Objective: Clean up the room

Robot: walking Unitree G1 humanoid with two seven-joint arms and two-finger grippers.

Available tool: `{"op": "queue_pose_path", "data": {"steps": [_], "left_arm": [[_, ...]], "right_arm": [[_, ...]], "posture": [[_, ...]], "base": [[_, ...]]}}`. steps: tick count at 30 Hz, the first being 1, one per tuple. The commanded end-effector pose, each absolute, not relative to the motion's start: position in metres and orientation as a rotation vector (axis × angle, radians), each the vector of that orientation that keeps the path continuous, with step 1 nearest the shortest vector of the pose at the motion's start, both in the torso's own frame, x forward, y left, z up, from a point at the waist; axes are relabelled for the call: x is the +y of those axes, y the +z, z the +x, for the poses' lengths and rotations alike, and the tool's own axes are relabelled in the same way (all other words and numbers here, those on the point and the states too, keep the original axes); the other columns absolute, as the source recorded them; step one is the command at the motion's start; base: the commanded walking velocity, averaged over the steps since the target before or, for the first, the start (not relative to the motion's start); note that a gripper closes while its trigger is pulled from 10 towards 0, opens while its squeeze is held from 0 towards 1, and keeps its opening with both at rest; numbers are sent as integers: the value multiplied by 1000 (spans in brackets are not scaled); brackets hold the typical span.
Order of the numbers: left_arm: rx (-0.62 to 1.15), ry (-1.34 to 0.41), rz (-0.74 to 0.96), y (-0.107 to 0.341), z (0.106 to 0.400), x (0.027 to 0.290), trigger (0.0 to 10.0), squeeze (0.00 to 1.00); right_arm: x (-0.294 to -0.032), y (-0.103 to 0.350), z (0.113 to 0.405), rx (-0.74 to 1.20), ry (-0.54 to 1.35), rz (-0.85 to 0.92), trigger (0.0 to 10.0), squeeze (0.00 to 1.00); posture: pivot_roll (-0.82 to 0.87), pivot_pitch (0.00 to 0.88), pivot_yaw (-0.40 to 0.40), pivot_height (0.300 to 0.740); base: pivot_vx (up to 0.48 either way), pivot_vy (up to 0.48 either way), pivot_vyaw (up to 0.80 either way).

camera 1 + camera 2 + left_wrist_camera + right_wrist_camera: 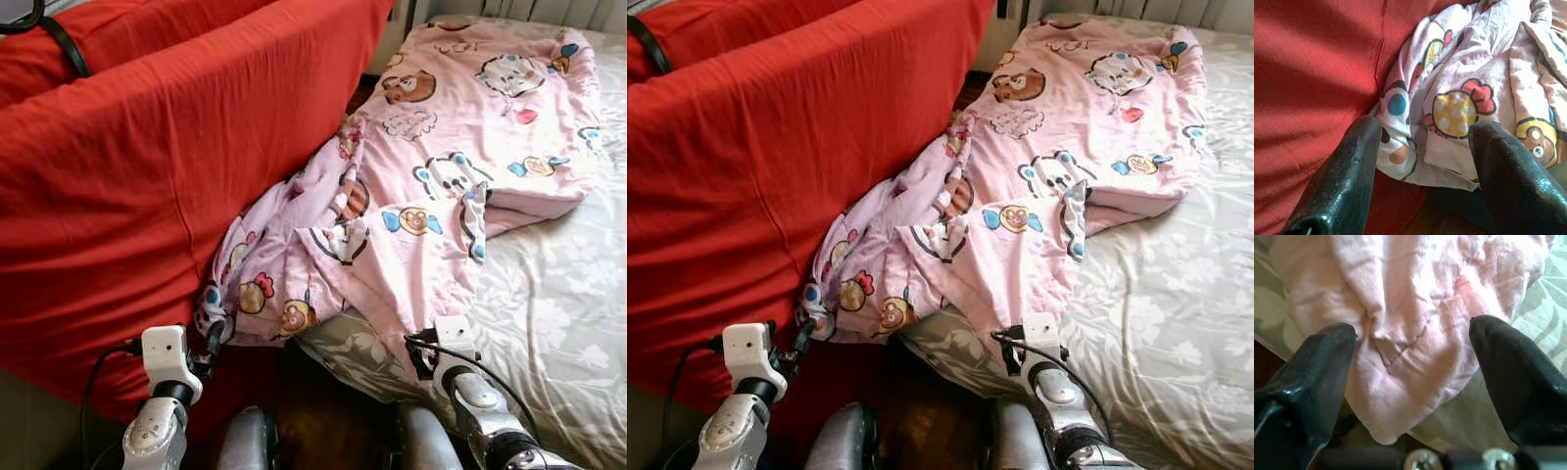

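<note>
A pink cartoon-print quilt (431,166) is seen spread across the bed (563,313), its upper part lying toward the far edge and its lower part crumpled over the bed's near corner, where it is bunched against a red-covered piece of furniture (147,166) standing just beside the bed. A grey floral sheet (1156,323) is left bare along the bed's right side.

The left end effector (1422,161) is held with its fingers (1347,171) spread wide, the quilt's hanging corner lying between them beside the red cover; whether the fabric is touched cannot be told. The right end effector (1413,362) is likewise held wide open at the bed's near edge, with a drooping pink fold of the quilt framed between its fingers (1513,372) and the floral sheet showing beneath.

A black strap (59,41) is draped on top of the red cover. Dark wooden floor (328,416) is visible below the bed's near corner.
</note>
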State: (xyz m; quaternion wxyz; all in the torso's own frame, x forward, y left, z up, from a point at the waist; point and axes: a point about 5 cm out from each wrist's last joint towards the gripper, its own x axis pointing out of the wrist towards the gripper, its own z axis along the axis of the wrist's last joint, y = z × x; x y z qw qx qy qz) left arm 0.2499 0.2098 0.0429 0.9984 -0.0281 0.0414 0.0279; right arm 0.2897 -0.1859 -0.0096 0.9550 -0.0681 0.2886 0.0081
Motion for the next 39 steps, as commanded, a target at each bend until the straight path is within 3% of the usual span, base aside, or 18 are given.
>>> {"op": "queue_pose_path", "data": {"steps": [1,15,25,26,27,28,29,39], "left_arm": [[97,84,-59,42,243,215,10000,0],[89,83,-51,54,231,217,10000,0],[117,67,-39,56,228,217,10000,0],[116,67,-39,56,228,216,10000,0],[116,66,-40,56,229,216,10000,0],[115,66,-40,57,229,216,10000,0],[114,70,-45,56,230,215,10000,0],[114,106,-68,53,230,213,10000,0]], "right_arm": [[-183,-16,285,629,20,-141,10000,0],[-177,-24,276,660,43,-100,10000,0],[-178,-25,274,658,27,-96,10000,0],[-179,-24,276,651,26,-92,8706,0],[-179,-23,276,645,26,-89,8706,0],[-180,-22,277,638,26,-87,549,0],[-180,-20,279,629,31,-88,0,0],[-181,-21,278,635,59,-118,0,0]], "posture": [[56,225,42,619],[95,319,61,619],[100,338,90,619],[97,339,86,619],[97,339,86,619],[96,338,82,619],[94,334,72,619],[89,313,34,619]], "base": [[0,0,0],[0,0,0],[0,0,0],[0,0,0],[0,0,0],[0,0,0],[0,0,0],[0,0,0]]}}
